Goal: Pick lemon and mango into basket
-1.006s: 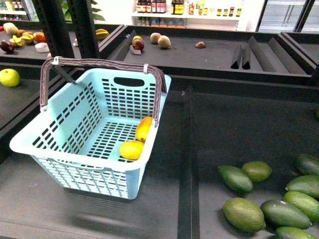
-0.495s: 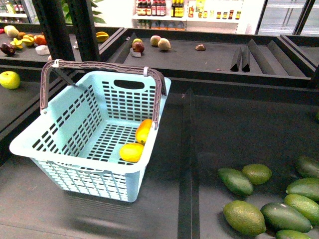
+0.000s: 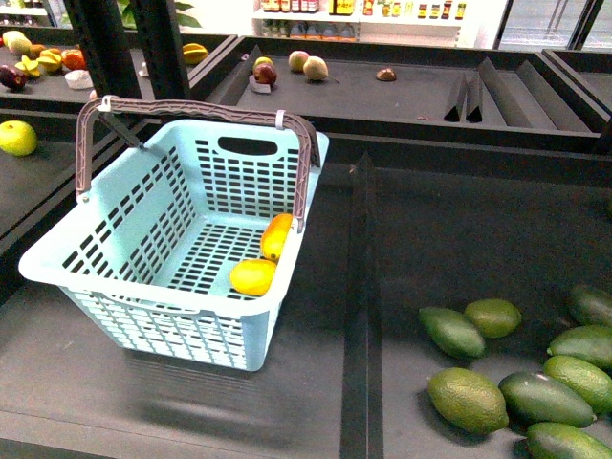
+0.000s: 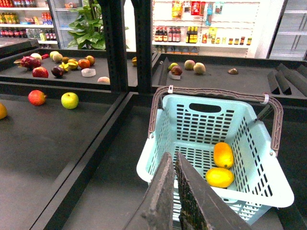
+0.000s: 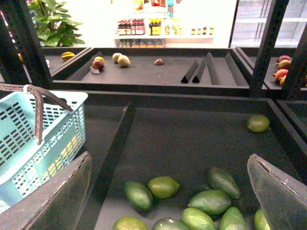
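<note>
Already the lemon [image 3: 253, 276] and the mango [image 3: 277, 236] lie inside the basket [image 3: 57, 263], on its slotted floor toward the right wall. The lemon sits nearer the front, the mango just behind it, and the two look to be touching or almost so. The basket stands on the dark shelf [image 3: 316, 392], tilted a little, with its brown handle [image 3: 191, 110] raised across the far rim.

From the left wrist view the same pair shows, mango [image 4: 223, 154] above lemon [image 4: 219, 177], within the basket [image 4: 268, 194]. The left gripper [image 4: 175, 191] hangs in front of the basket's near wall with its two fingers pressed together and nothing between them.

From the right wrist view, the right gripper [image 5: 168, 191] is spread wide, one finger [image 5: 53, 201] at either edge of the picture, holding nothing. Between them lies a cluster of green fruits [image 5: 163, 187] on the shelf, and one more green fruit [image 5: 258, 123] sits well apart toward the far corner. The basket [image 5: 29, 143] shows at the side.

In the front view neither arm appears. The green fruits [image 3: 467, 399] lie to the right of a divider [image 3: 359, 287], well apart from the basket. A yellow-green apple [image 3: 16, 138] rests on the shelf at the far left.
</note>
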